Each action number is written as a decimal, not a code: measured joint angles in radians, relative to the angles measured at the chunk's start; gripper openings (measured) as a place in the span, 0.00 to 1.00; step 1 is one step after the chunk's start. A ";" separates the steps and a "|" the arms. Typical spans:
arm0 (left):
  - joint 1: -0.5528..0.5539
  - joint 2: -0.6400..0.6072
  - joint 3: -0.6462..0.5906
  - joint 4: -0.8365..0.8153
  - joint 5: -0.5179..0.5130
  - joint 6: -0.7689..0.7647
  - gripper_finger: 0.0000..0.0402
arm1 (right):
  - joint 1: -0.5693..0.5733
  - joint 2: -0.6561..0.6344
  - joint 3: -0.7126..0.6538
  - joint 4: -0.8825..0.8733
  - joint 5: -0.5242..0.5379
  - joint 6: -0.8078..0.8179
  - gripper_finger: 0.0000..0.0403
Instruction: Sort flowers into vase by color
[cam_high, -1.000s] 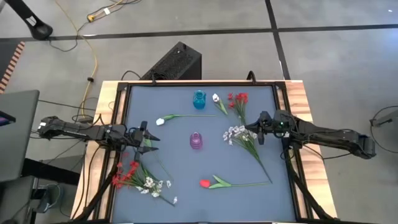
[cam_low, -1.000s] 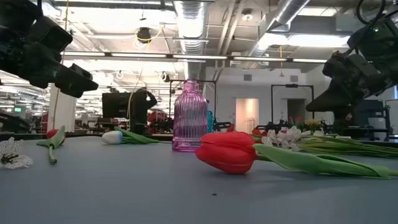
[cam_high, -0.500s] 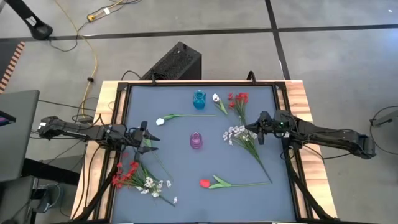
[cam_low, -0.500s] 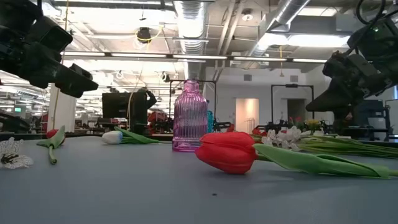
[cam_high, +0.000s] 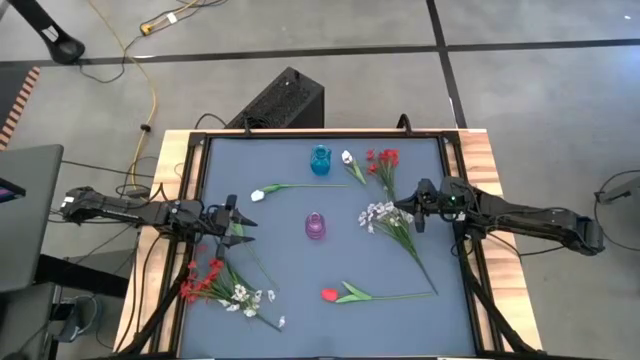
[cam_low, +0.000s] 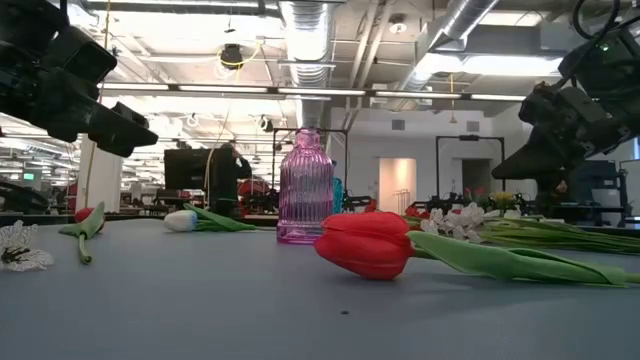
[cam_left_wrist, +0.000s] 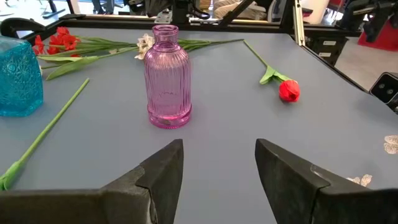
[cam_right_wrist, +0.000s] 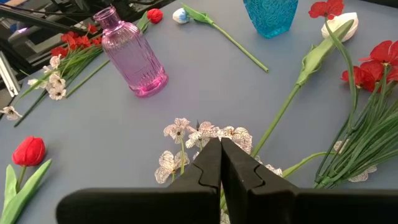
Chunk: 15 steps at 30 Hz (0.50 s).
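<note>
Flowers lie flat on the grey table. A white blossom spray (cam_high: 378, 213) lies right of centre, a red tulip (cam_high: 329, 294) near the front edge, and a white tulip (cam_high: 257, 194) left of the blue vase (cam_high: 320, 160). The pink vase (cam_high: 315, 227) stands at the centre. Red sprays (cam_high: 383, 158) and another white tulip (cam_high: 347, 157) lie at the far right. My right gripper (cam_right_wrist: 219, 144) is shut and hovers just above the white blossom spray (cam_right_wrist: 205, 137). My left gripper (cam_left_wrist: 219, 163) is open, raised off the table left of the pink vase (cam_left_wrist: 166, 78).
A red and white spray bundle (cam_high: 222, 287) lies at the near left corner. A small red tulip (cam_low: 84, 222) lies under the left arm. Bare table shows between the pink vase and the red tulip (cam_low: 365, 243). A raised frame (cam_high: 195, 150) runs around the table.
</note>
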 joint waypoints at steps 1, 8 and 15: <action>0.000 0.000 0.000 0.000 0.000 0.000 0.47 | 0.000 0.000 0.000 0.000 0.000 0.000 0.08; 0.000 0.000 0.000 0.000 0.000 0.000 0.47 | 0.000 0.000 0.000 0.000 0.000 0.000 0.08; 0.000 0.000 0.000 0.000 -0.004 0.020 0.47 | 0.000 0.000 0.000 0.000 0.000 0.000 0.08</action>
